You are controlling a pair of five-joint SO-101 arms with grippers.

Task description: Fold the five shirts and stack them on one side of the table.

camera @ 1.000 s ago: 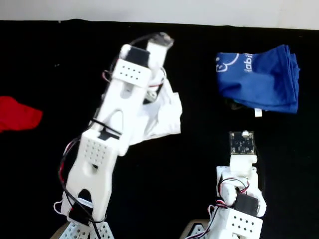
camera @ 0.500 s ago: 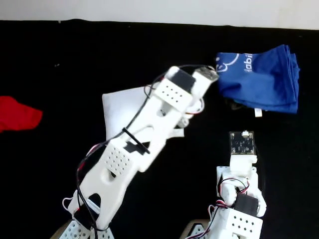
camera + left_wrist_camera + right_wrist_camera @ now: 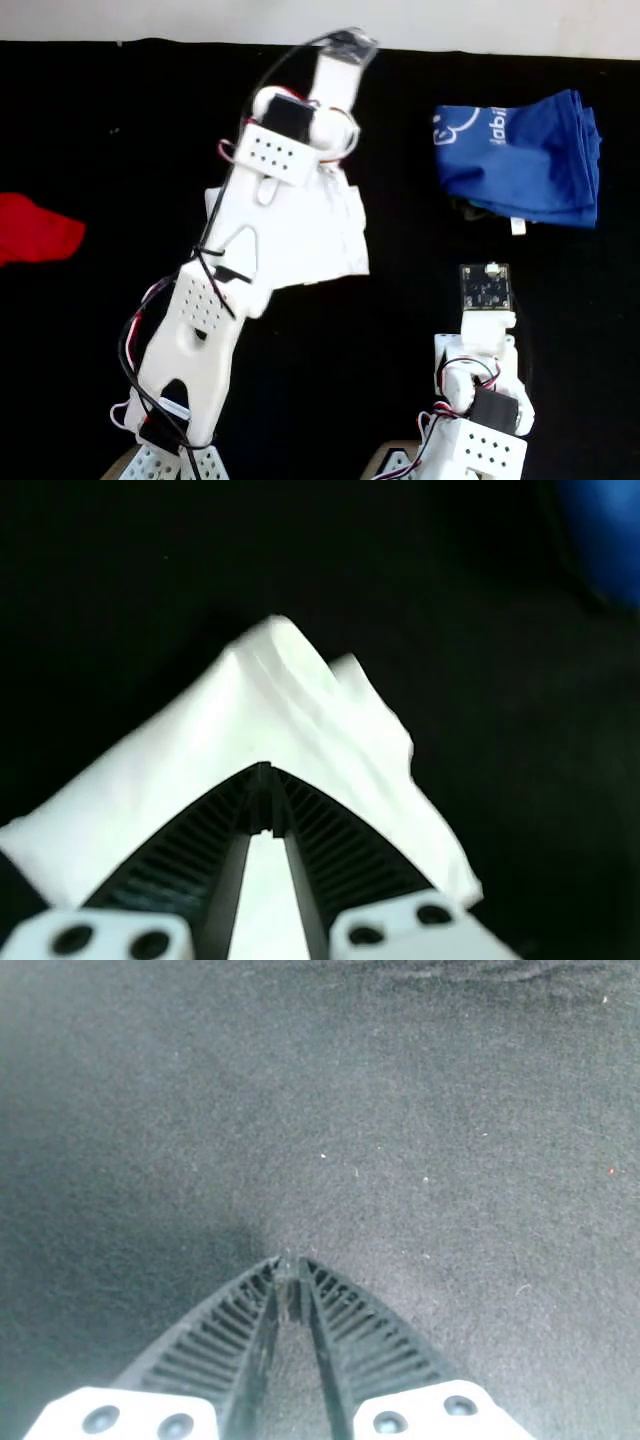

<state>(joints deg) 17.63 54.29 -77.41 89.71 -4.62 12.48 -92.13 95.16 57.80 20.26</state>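
On table (image 3: 100,130) centre — white shirt (image 3: 335,240), rumpled, creased.

White lettering plus a round logo is showing on the folded blue shirt (image 3: 520,160), 1 o'clock on the counter (image 3: 100,120), partly cut by the fold. Small white tag (image 3: 517,226) hanging at its edge, unreadable.

Just past the fingertips of the left gripper (image 3: 265,775), the soft white cloth shirt (image 3: 300,710) looks matt and smooth, with a few shallow creases. The fingers (image 3: 195,845) are black ribbed plastic with a faint sheen. Under the fingertips of the right gripper (image 3: 288,1265), the black felt-like table cover (image 3: 400,1110) is matt and fuzzy, flecked with lint. The white arm shells (image 3: 200,310) are smooth, matt plastic.
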